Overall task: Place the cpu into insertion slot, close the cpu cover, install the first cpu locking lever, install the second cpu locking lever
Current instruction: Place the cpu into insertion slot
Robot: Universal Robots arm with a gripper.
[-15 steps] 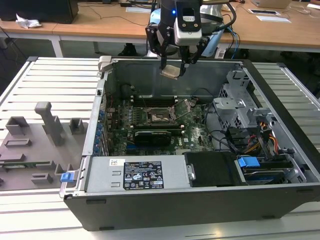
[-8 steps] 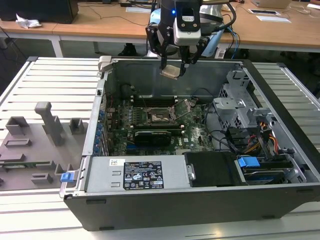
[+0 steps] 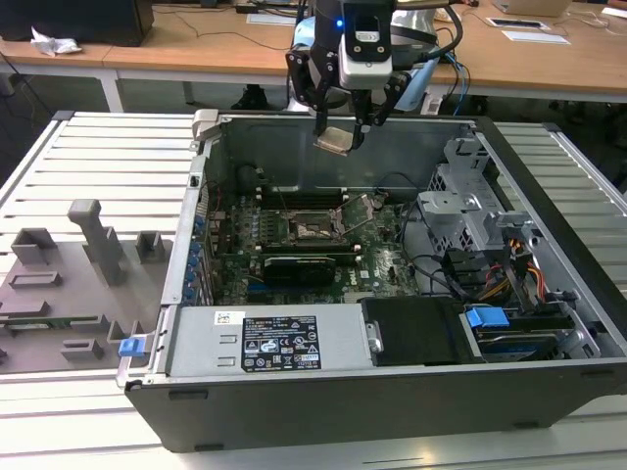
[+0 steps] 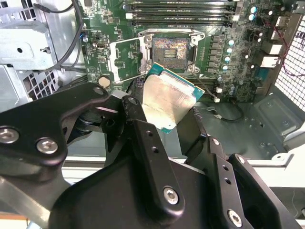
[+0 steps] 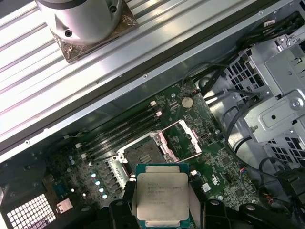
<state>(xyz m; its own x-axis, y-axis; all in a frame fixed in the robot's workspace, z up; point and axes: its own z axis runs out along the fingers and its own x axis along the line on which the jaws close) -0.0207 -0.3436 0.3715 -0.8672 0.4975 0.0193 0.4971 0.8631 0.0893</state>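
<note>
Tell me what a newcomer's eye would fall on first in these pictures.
The end effector hangs above the open computer case, clamped on the cpu, a silvery square chip held at a tilt. Below it on the green motherboard, the insertion slot lies bare, with the cpu cover flipped open beside it.

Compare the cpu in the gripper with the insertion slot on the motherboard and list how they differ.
The cpu is held tilted in the gripper above the motherboard; the insertion slot lies flat on it. The cpu has a pale metal face and green edge; the insertion slot is black-rimmed with a dark pin grid. Both are square and look close in footprint.
</note>
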